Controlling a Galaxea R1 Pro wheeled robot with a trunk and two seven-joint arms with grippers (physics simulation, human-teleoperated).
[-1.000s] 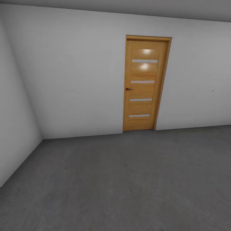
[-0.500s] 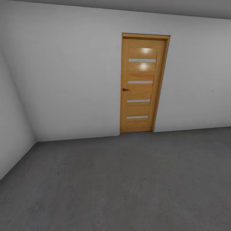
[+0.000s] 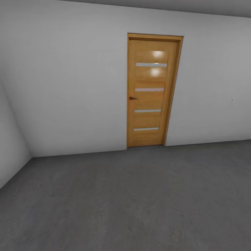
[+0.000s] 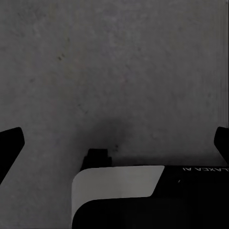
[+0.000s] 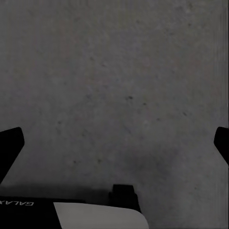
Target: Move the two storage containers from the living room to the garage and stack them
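Observation:
I am in the garage, facing a white wall over the grey concrete floor. The storage containers are out of view. My left gripper hangs open over bare concrete, its two dark fingertips far apart at the picture's edges with nothing between them. My right gripper is open the same way above the floor, its fingertips spread wide and empty. Part of the robot's black and white base shows below the left gripper.
A shut wooden door with glass slats and a dark handle stands in the far wall, right of centre. A side wall meets it at a corner on the left. Open concrete stretches between me and the door.
The whole head view has shifted: the door has slid left and grown a little, and the left corner has moved outward. That is camera motion as I turn and roll nearer.

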